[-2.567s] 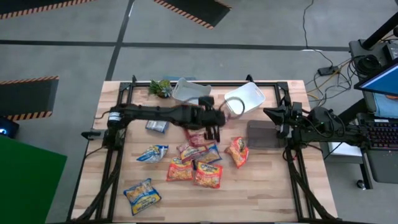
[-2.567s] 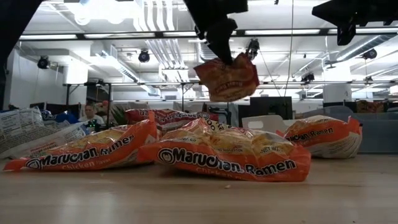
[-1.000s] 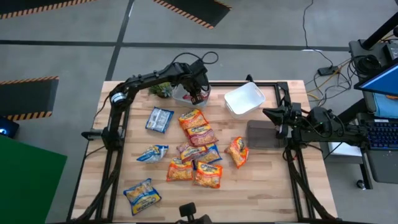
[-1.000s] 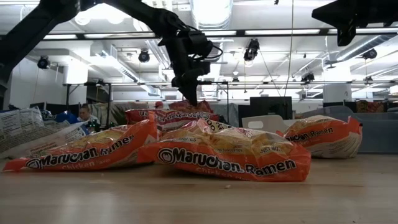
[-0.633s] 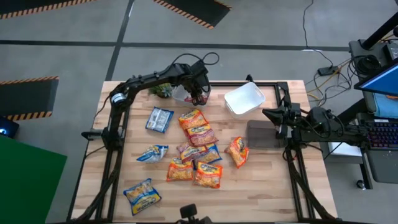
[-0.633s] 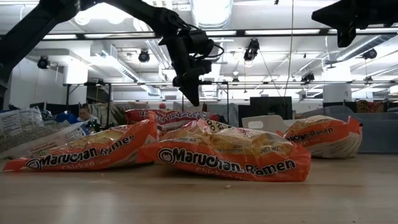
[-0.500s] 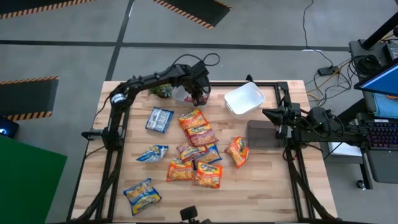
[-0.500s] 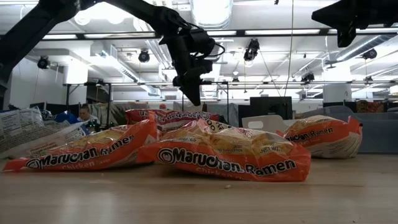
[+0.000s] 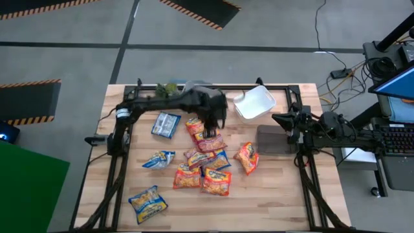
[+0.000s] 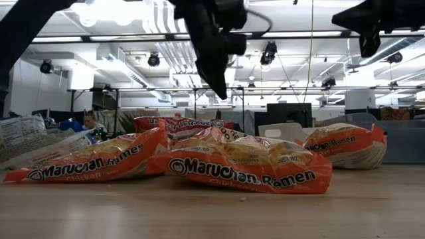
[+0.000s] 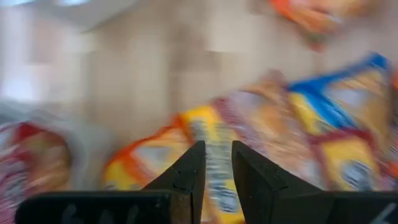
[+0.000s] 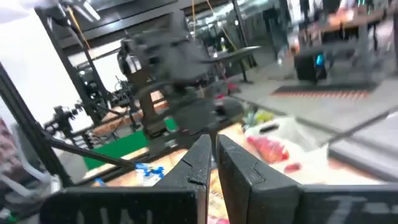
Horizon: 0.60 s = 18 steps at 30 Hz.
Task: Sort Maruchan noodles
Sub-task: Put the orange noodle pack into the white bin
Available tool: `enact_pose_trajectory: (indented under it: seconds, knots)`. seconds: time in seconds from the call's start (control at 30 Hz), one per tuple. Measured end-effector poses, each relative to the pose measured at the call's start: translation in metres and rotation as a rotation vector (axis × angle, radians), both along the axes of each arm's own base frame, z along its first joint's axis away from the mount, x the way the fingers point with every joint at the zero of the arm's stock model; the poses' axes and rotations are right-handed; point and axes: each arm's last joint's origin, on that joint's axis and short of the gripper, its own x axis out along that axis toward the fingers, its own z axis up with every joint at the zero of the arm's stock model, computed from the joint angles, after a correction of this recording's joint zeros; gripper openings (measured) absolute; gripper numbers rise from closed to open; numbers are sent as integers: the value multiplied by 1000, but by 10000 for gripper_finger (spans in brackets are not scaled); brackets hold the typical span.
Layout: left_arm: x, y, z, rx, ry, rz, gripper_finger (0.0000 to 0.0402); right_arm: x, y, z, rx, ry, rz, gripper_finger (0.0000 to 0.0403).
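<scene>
The noodle packets (image 9: 206,162) lie mostly in a loose heap at the middle of the wooden desk (image 9: 272,200), flat crinkly plastic rectangles in orange-red and blue-yellow, several overlapping. One orange packet (image 9: 246,157) sits a little apart on the heap's right side. Three blue-and-yellow ones lie away from the heap on the left: one (image 9: 167,123) toward the far edge, one (image 9: 158,159) at mid-desk, one (image 9: 148,201) near the front corner. From desk height the nearest packets (image 10: 249,166) look puffy and creased, with "Maruchan Ramen" printed along their edges.

The left hand (image 9: 215,123) hangs above the far end of the heap, over an orange packet (image 9: 197,125), at the end of its dark arm reaching in from the desk's left side. In the left wrist view its two dark fingers (image 11: 188,174) stand close with only a narrow gap between them and nothing pinched; the packets below are smeared and hard to tell apart. In the low view the hand (image 10: 219,83) points down, clear of the packets.

A clear white plastic tub (image 9: 254,103) sits tilted near the far edge; a second tub (image 9: 191,88) beside it is largely covered by the arm, so its contents cannot be made out. A small green plant (image 9: 165,90) stands at the far edge. A flat grey block (image 9: 274,140) lies near the right rim.

The right hand (image 9: 277,119) waits at the desk's right edge, its fingers (image 12: 198,163) pressed nearly together and empty.
</scene>
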Motion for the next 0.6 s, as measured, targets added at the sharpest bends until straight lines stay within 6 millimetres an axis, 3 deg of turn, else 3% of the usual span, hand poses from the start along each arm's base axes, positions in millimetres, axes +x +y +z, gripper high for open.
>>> enact_pose_trajectory:
  seconds: [0.13,0.27,0.43,0.6]
  knots:
    - [1,-38,0,9,30,-131,50,9,2,-16,151,18,66,18]
    - [-1,-58,4,17,37,-200,43,22,6,-27,238,-8,155,18]
    - [-15,-64,7,21,7,-212,41,43,14,-33,248,-7,224,18]
    - [-49,-64,14,29,-163,-171,41,58,24,-31,222,21,280,18]
